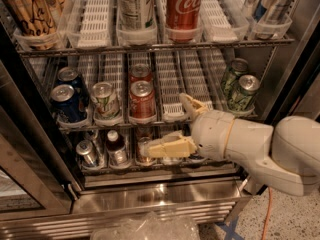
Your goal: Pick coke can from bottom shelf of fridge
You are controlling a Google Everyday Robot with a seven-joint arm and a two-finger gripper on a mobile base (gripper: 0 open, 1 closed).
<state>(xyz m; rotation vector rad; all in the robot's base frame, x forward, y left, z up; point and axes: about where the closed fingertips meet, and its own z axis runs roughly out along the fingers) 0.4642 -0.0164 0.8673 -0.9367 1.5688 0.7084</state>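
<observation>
The fridge [165, 196] stands open, with wire shelves and white slotted lanes. On its bottom shelf, in the middle lane, stands the coke can [141, 157], a reddish can with a silver lid, in shadow. My gripper [167, 126] is open in front of that lane. Its lower finger [170, 148] lies across the can's right side. Its upper finger [192, 106] points up in front of the shelf above. Nothing is held. A second reddish can [145, 132] shows dimly behind the first.
Left of the coke can stand a white-capped bottle [117, 149] and a silver can [87, 154]. The shelf above holds blue cans [67, 104], a white-and-green can [106, 101], two red cans [142, 101] and green cans [242, 91]. Crumpled plastic [145, 228] lies on the floor.
</observation>
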